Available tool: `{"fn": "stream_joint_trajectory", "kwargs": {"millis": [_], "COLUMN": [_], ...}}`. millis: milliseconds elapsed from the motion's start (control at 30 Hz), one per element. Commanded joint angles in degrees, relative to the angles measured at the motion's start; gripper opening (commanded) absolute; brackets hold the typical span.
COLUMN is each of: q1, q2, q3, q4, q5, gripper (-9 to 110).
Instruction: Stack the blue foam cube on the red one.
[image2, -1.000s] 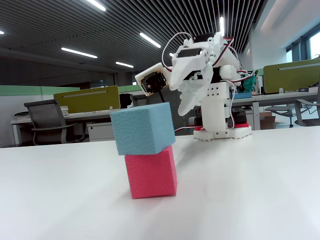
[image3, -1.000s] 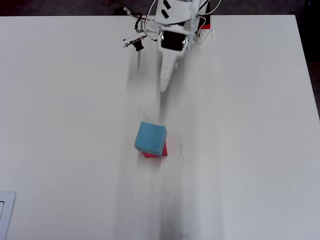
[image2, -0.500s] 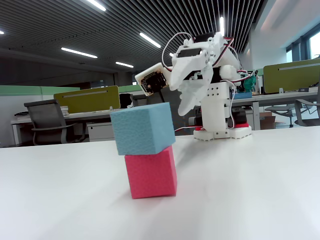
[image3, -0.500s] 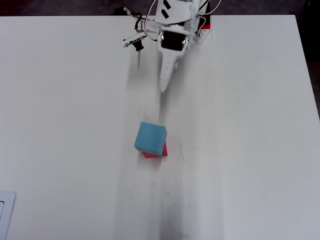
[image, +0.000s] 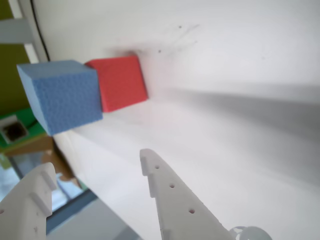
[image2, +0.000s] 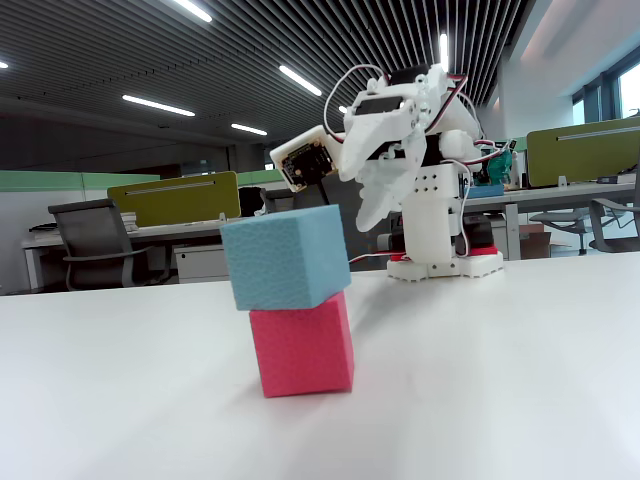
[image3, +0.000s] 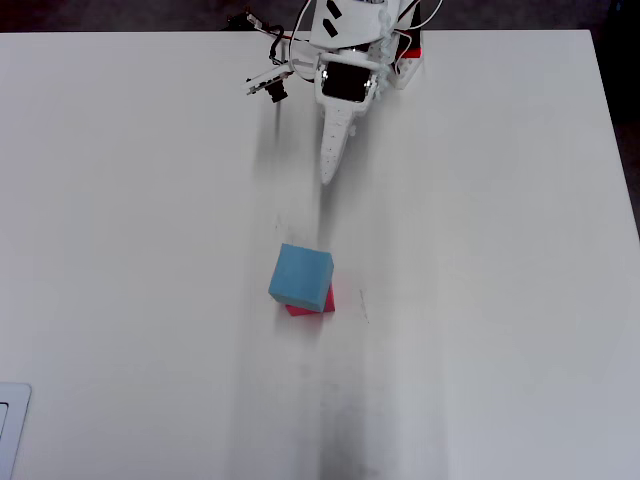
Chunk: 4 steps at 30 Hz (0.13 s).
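Observation:
The blue foam cube (image2: 285, 255) rests on top of the red one (image2: 302, 345), shifted a little to the left of it in the fixed view. From overhead, the blue foam cube (image3: 300, 276) covers most of the red one (image3: 326, 302). My gripper (image2: 372, 205) hangs folded back near the arm's base, well apart from the stack. In the overhead view the gripper (image3: 328, 175) points toward the cubes. In the wrist view the gripper (image: 95, 162) has its fingertips apart with nothing between them, and the blue foam cube (image: 62, 95) and red one (image: 120, 82) lie ahead.
The arm's base (image2: 440, 262) stands at the far edge of the white table (image3: 500, 300). Cables (image3: 262, 82) and the wrist camera stick out beside the arm. Office desks and chairs fill the background of the fixed view.

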Motion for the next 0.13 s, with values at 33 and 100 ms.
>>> {"fn": "stream_joint_trajectory", "kwargs": {"millis": [33,100], "q1": [0.3,0.3], "q2": [0.5,0.5], "q3": [-0.4,-0.4], "q4": [0.0,0.0], "q5": [0.3,0.3], "gripper": [23,23]}}
